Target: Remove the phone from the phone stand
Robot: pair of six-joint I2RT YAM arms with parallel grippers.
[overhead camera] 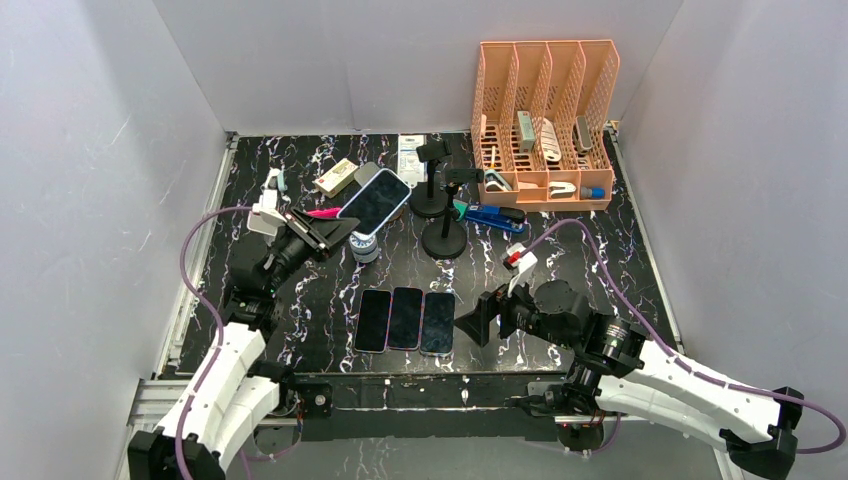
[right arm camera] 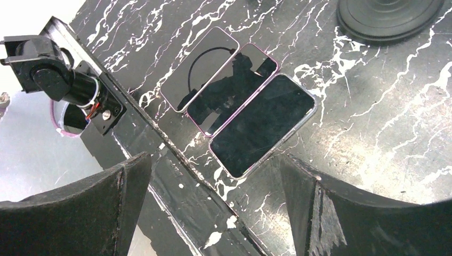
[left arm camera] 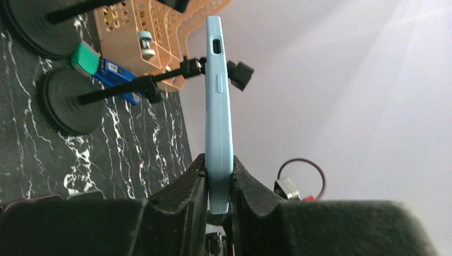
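From here I see the left fingers (left arm camera: 184,192) clamped on the lower end of the light-blue phone (left arm camera: 218,106). In the left wrist view the phone stands edge-on between the two black pads, with its port and side button facing the camera. In the top view the left arm reaches toward the middle of the table (overhead camera: 300,300) and the same phone (overhead camera: 377,198) is held up at a tilt, dark screen upward, with the left fingers (overhead camera: 335,228) on its near end. Just below the phone sits a small round jar (overhead camera: 365,248). I cannot tell whether the phone touches it or hangs clear of it. To the right of the phone are a black stand (overhead camera: 445,235) with a round base and a second black stand (overhead camera: 432,190) just behind it, and a blue stapler (overhead camera: 497,217) lies beside them. An orange file organizer (overhead camera: 545,120) holding small items stands at the far right of the table. The right fingers (right arm camera: 96,213) are spread wide with nothing between them. In the top view they (overhead camera: 476,322) sit low, near the front edge of the table, just right of a row of three phones (overhead camera: 405,318). Those three lie flat, face up and side by side, with their edges touching or nearly so. The right wrist view looks down on that row (right arm camera: 240,101) from just above.
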